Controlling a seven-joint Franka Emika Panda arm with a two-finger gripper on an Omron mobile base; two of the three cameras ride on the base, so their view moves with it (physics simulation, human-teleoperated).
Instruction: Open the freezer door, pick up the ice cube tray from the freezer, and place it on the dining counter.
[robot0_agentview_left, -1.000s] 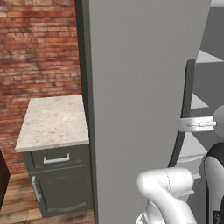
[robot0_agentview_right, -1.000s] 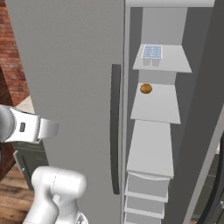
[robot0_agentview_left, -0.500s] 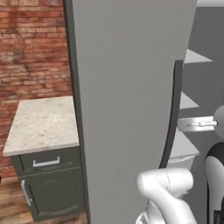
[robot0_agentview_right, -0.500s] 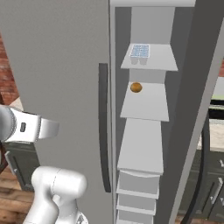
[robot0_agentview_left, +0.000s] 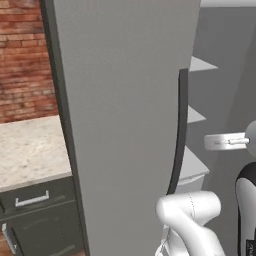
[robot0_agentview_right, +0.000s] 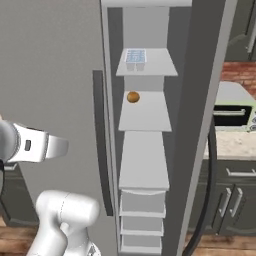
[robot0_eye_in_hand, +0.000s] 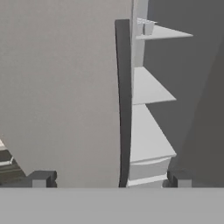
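Note:
The freezer (robot0_agentview_right: 145, 165) stands open, its light grey shelves bare to me. Its freezer door (robot0_agentview_right: 212, 75) is swung out on the right, nearly edge-on, with the curved dark handle (robot0_agentview_right: 210, 170) hanging beside it. On the top shelf lies the ice cube tray (robot0_agentview_right: 135, 56), pale blue-white; in the hand view the ice cube tray (robot0_eye_in_hand: 145, 27) sits far up. My gripper (robot0_eye_in_hand: 110, 179) is open and empty, well short of the shelves, facing the closed neighbouring door's handle (robot0_eye_in_hand: 124, 105). The dining counter is out of view.
The closed neighbouring grey door (robot0_agentview_left: 125, 125) fills the left. Left of it is a stone-topped cabinet (robot0_agentview_left: 30, 150) against a brick wall (robot0_agentview_left: 25, 60). A small round orange-brown thing (robot0_agentview_right: 133, 97) lies on the second shelf. Drawers (robot0_agentview_right: 142, 202) fill the freezer's bottom. Dark cabinets (robot0_agentview_right: 235, 200) stand right.
The whole picture has slid left in both base views, so the camera has moved. The gripper has stayed open and the tray has not moved on its shelf.

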